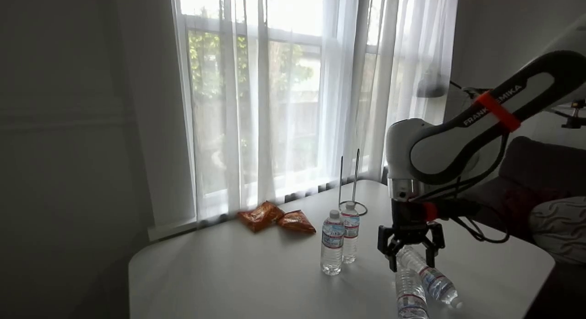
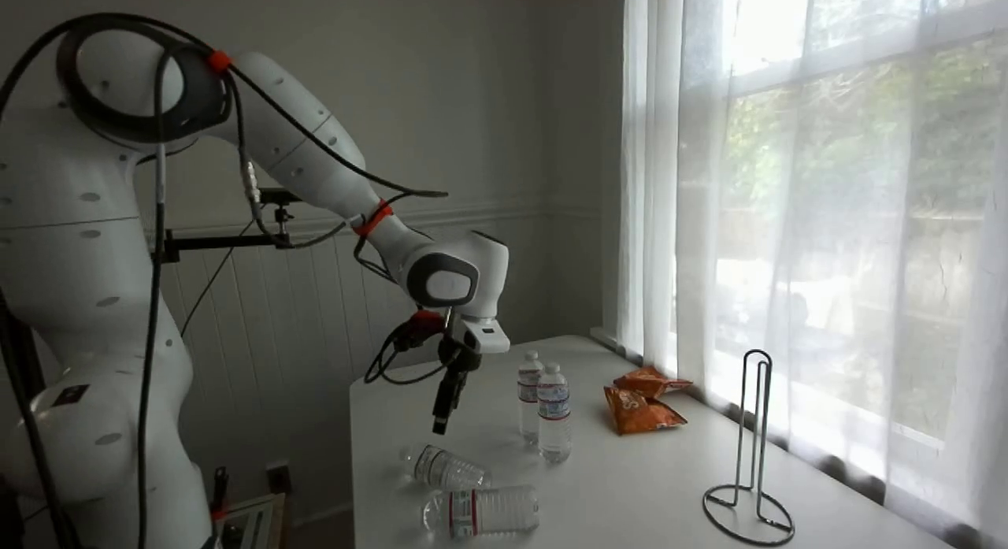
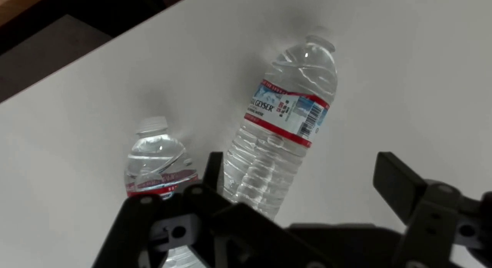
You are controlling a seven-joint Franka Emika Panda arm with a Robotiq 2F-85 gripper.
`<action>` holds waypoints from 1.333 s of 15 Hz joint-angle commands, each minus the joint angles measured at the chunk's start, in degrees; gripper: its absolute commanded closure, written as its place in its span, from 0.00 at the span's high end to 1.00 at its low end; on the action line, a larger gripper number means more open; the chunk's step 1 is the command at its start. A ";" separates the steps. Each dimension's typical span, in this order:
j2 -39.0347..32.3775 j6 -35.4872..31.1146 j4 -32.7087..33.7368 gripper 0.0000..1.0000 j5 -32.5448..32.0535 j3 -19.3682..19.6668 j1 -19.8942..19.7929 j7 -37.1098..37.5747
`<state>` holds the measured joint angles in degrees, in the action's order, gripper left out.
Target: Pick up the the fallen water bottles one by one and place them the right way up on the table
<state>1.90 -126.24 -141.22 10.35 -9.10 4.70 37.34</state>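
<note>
Two clear water bottles lie side by side on the pale table (image 1: pixel 238 278). One fallen bottle (image 2: pixel 449 466) also shows in the middle of the wrist view (image 3: pixel 288 110), where its lower body runs behind the jaws. Another fallen bottle (image 2: pixel 482 511) shows at the left of the wrist view (image 3: pixel 159 156), half hidden by a finger. Their necks point toward the table edge. Two similar bottles (image 1: pixel 332 246) (image 1: pixel 350 232) stand upright nearby, also seen in the other exterior picture (image 2: pixel 554 415). My gripper (image 1: pixel 411 264) is open and empty above the fallen bottles; the wrist view shows wide jaws (image 3: pixel 299 168).
Two orange snack packets (image 1: pixel 261 216) (image 1: pixel 297 222) lie near the window, also in an exterior view (image 2: pixel 642 407). A thin wire stand (image 2: pixel 752 454) stands on the table by the curtains (image 2: pixel 709 139). The table edge crosses the upper left of the wrist view.
</note>
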 commanded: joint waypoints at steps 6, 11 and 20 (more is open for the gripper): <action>-2.97 -3.30 -0.82 1.00 2.99 0.73 0.96 -1.15; -4.35 -6.18 -2.63 1.00 5.39 1.31 0.83 -0.71; -8.24 -15.01 -4.26 1.00 4.27 1.09 3.26 8.95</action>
<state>-5.61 -137.15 -144.26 14.48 -8.42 6.33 42.22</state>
